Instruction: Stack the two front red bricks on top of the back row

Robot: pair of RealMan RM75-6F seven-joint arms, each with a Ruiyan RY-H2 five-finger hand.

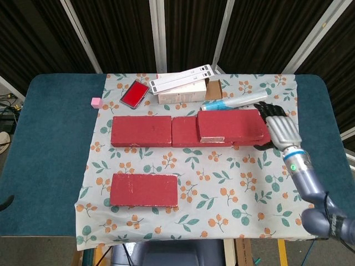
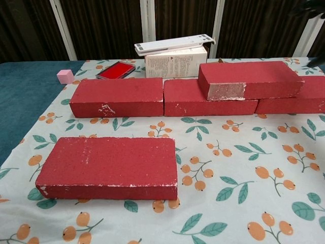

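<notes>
One red brick [image 1: 230, 124] [image 2: 249, 80] lies stacked on the back row, bridging the middle brick [image 1: 184, 132] [image 2: 203, 99] and the right brick [image 2: 294, 101]. The row's left brick [image 1: 141, 131] [image 2: 117, 96] has nothing on it. A second loose red brick [image 1: 144, 190] [image 2: 109, 166] lies flat at the front left of the cloth. My right hand [image 1: 280, 128] hovers just right of the stacked brick with fingers spread, holding nothing and covering most of the right brick from above. My left hand shows only a black fingertip at the head view's left edge.
Behind the row stand a white box [image 1: 183, 95] with a white strip device on top, a flat red tin [image 1: 133, 93] and a blue-and-white tube [image 1: 233, 101]. A small pink cube [image 1: 96, 102] sits on the teal table [image 1: 50, 144] at the far left.
</notes>
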